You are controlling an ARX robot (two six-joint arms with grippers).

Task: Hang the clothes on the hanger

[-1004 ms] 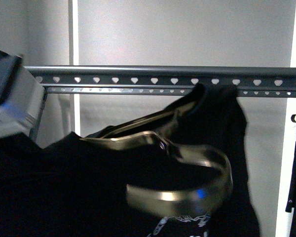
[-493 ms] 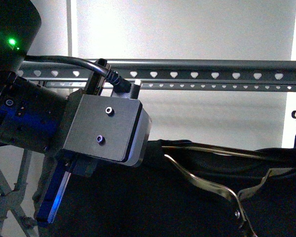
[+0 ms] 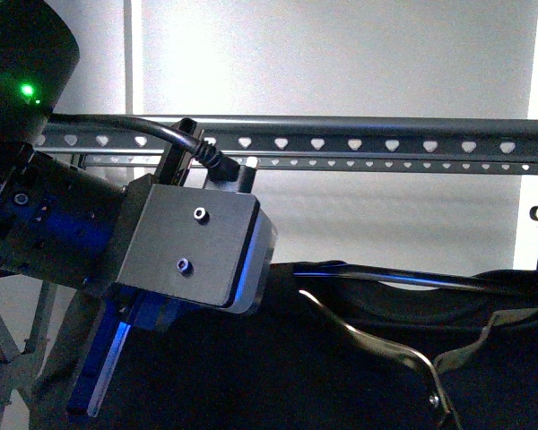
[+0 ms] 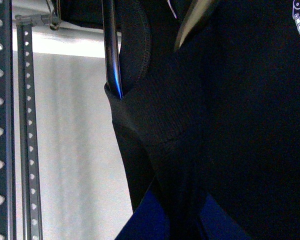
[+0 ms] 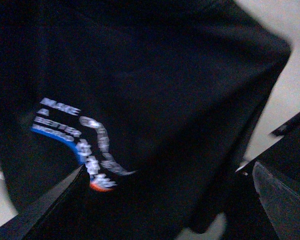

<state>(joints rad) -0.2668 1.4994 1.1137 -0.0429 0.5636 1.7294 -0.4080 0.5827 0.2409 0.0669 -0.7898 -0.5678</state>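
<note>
Evidently the left gripper [image 4: 182, 225] is clamped on the clothes [image 3: 251, 367]: in the left wrist view dark cloth just under the ribbed collar runs down between its two blue-lit fingers. The right gripper [image 5: 160, 210] looks released, its dark fingers standing wide apart with the chest print [image 5: 75, 135] beyond them, though that view is blurred. Outward from the left grasp, a pale band of tape lies in the neck of the clothes. Their top edge runs roughly level, parallel to the long axis of the hanger [image 3: 359, 134] and clearly below it, with bare wall showing between. The left arm [image 3: 188, 242] crosses in front of the hanger's left part and is the nearer arm. I judge that the coming move turns on this gap, so the clothes have to go up and over the hanger. A second ago the arm was only at the front view's left edge, and a fold of cloth reached up to the hanger's lower bar. Half a second ago the scene was nearly as now, the hanger a touch higher in view.
</note>
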